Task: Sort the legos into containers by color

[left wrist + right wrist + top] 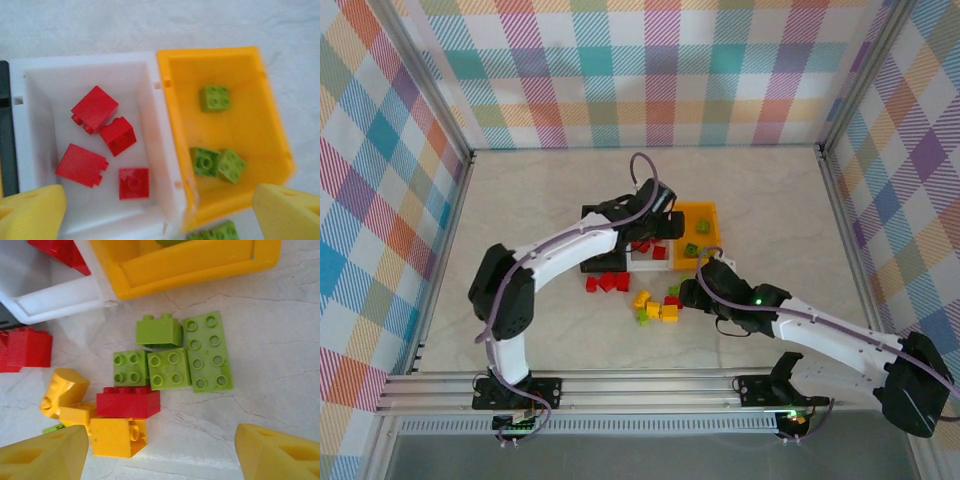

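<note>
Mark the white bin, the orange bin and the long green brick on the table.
white bin (85, 62), left wrist view, rim along its upper edge in frame.
orange bin (250, 127), left wrist view, bare floor.
long green brick (207, 352), right wrist view, centre of studded top.

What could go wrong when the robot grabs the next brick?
1. The green bricks lie packed together, right beside a red brick. The open right gripper above them might pinch two at once or shove the neighbours away.
2. The white bin and orange bin stand wall to wall, so a brick dropped near that shared wall could fall in with the wrong colour.
</note>
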You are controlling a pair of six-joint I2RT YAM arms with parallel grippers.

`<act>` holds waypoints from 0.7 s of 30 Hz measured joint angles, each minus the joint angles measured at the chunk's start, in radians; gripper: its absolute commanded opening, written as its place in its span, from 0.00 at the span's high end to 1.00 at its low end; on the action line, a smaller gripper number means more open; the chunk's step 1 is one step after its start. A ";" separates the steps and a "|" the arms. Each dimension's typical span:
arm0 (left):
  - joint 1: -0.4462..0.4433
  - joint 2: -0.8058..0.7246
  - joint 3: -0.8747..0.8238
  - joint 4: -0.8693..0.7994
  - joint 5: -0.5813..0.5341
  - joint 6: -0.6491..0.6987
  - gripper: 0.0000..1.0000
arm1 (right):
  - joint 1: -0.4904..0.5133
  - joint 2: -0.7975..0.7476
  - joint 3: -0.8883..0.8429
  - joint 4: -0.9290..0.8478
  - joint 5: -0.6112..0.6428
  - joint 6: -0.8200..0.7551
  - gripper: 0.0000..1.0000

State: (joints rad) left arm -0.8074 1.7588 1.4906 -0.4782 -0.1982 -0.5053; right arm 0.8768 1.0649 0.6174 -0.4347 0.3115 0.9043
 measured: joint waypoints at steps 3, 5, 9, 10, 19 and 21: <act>-0.053 -0.175 -0.110 0.027 0.004 -0.001 0.00 | -0.029 0.066 0.010 0.007 -0.001 -0.003 0.19; -0.103 -0.297 -0.198 0.055 0.003 -0.004 0.00 | -0.051 0.121 0.024 0.018 0.000 -0.006 0.19; -0.183 -0.499 -0.404 0.072 -0.004 -0.036 0.00 | -0.079 0.231 0.061 0.046 0.012 -0.006 0.21; -0.190 -0.531 -0.446 0.070 -0.007 -0.047 0.00 | -0.081 0.251 0.069 0.047 0.017 -0.006 0.22; -0.200 -0.809 -0.704 0.002 -0.077 -0.136 0.00 | -0.099 0.343 0.088 0.033 0.059 0.035 0.29; -0.200 -0.842 -0.710 -0.004 -0.094 -0.143 0.00 | -0.099 0.367 0.090 0.035 0.060 0.051 0.31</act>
State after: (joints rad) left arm -1.0077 0.9173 0.7803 -0.4824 -0.2924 -0.6483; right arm 0.7780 1.4319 0.7071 -0.3992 0.3710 0.9558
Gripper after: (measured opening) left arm 0.999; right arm 0.704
